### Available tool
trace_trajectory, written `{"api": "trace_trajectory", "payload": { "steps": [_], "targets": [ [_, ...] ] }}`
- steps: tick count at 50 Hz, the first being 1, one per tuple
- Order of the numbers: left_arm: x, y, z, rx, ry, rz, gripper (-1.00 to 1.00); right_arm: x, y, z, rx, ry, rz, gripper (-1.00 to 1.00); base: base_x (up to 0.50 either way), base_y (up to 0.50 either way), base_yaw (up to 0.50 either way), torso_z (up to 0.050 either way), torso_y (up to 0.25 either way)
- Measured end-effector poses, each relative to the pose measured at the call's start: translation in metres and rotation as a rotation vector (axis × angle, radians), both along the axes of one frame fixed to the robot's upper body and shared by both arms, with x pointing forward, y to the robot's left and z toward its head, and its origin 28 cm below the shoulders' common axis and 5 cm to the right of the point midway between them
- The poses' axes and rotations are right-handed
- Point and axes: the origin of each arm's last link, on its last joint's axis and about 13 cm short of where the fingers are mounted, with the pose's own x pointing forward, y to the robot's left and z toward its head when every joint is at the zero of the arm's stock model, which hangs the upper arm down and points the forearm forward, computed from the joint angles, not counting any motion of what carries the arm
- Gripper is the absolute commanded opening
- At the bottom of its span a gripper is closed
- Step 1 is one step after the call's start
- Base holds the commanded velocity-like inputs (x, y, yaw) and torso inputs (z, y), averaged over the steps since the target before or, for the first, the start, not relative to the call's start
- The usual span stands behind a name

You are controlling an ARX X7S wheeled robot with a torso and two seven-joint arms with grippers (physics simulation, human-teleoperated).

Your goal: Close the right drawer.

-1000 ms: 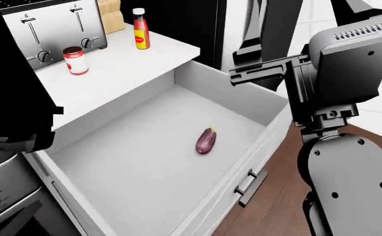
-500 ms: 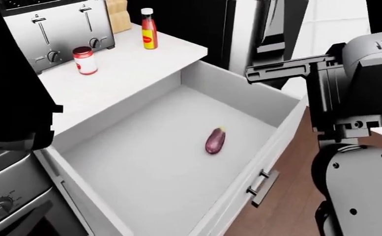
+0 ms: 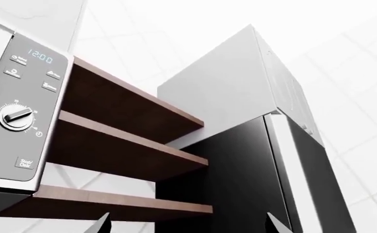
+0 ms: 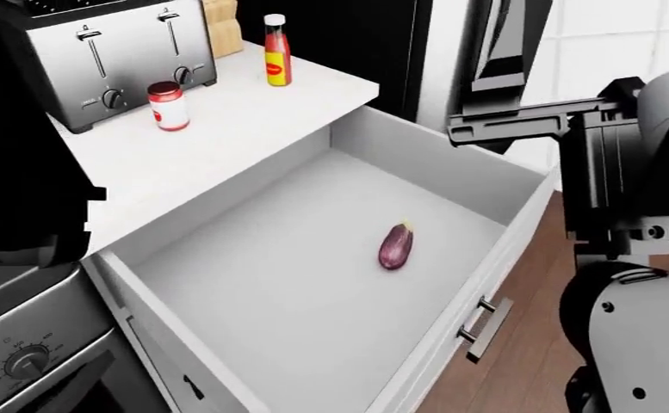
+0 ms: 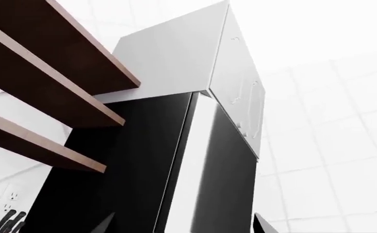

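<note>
1. the right drawer (image 4: 254, 292) is seen pulled wide open in the head view, reaching from the centre of the picture toward 6 o'clock, below the edge of the white tabletop (image 4: 219, 129).
2. its pale grey inside is shown holding one purple eggplant (image 4: 395, 246), lying apart from the walls, toward 3 o'clock of the drawer floor.
3. the white front panel is seen at 4 o'clock, with the short bar handle (image 4: 486, 328) on its outer face above the wooden floor (image 4: 529, 344).
4. a toaster (image 4: 116, 60), a red-lidded jar (image 4: 169, 106) and a red sauce bottle (image 4: 275, 51) are set on the tabletop toward 11 and 12 o'clock.
5. the right arm (image 4: 610, 189) is held at 3 o'clock, beside the drawer's far corner and not touching it.
6. neither claw's opening can be told: only dark tips are caught at the edges of the wrist views, which are turned up at wooden shelves (image 3: 123, 145) and a black fridge (image 5: 155, 165).
</note>
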Motion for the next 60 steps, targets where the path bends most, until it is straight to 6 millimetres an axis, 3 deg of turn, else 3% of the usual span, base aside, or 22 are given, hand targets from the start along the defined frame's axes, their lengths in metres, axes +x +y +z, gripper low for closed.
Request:
{"api": "trace_trajectory", "payload": {
  "steps": [13,28,60],
  "targets": [
    [0.000,0.001,0.001,-0.003,-0.009,0.008,1.00,-0.008,-0.003,0.004,0.008,-0.003,-0.030,1.00,0.01,-0.02,0.00,0.000,0.000],
    [0.000,0.001,0.002,-0.009,-0.019,0.015,1.00,-0.015,-0.008,0.007,0.025,-0.020,-0.057,1.00,0.25,-0.44,0.00,0.000,0.001],
    [0.000,0.001,0.002,-0.004,-0.020,0.011,1.00,-0.016,-0.023,0.000,0.094,0.038,-0.108,1.00,0.00,0.00,0.00,0.000,0.000]
  ]
}}
